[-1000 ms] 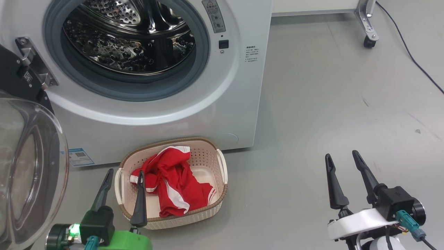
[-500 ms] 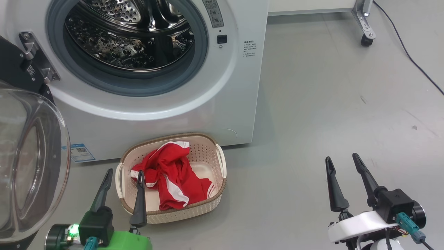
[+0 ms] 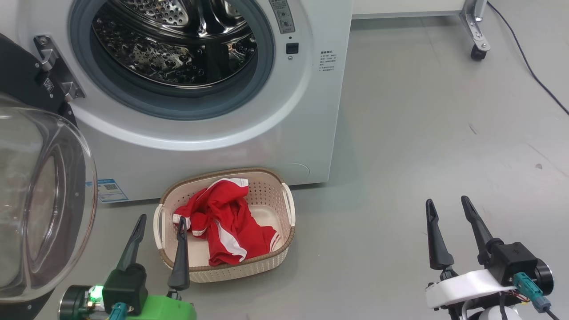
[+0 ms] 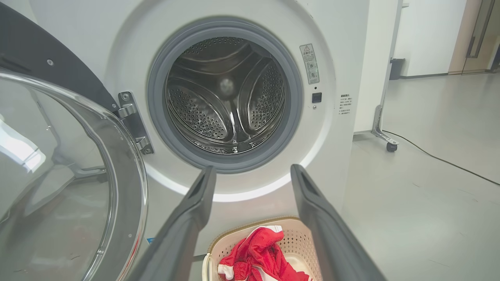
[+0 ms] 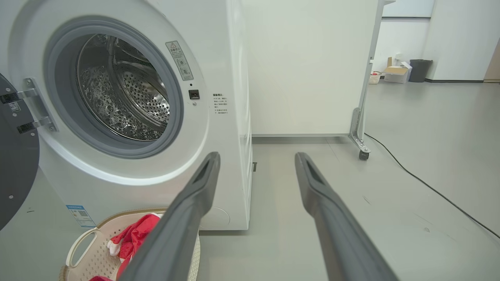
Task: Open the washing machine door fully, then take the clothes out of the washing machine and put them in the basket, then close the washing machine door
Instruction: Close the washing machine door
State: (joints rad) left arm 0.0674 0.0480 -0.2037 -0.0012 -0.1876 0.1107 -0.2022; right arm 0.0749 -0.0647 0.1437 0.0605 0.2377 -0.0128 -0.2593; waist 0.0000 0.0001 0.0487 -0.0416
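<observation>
- Head view: clothes point(image 3: 222, 222) lie in the basket point(image 3: 266, 263), set just before the washing machine point(image 3: 200, 146) (short transfer).
- Drum point(image 4: 226, 101) looks empty; washing machine door point(image 3: 40, 200) stands wide, closing due.
- Left gripper point(image 3: 162, 218), right gripper point(image 3: 447, 199): fingers spread, empty.

A smooth pale grey floor point(image 3: 422, 133) is softly reflecting even indoor light. A white wall panel point(image 5: 308, 66) is standing on a metal leg with a small black caster point(image 3: 478, 53), and a thin black cable point(image 5: 429, 187) is trailing across the floor nearby. Farther back, a dark bin point(image 5: 419, 70) and a cardboard box point(image 5: 396, 73) are sitting against a white wall.
</observation>
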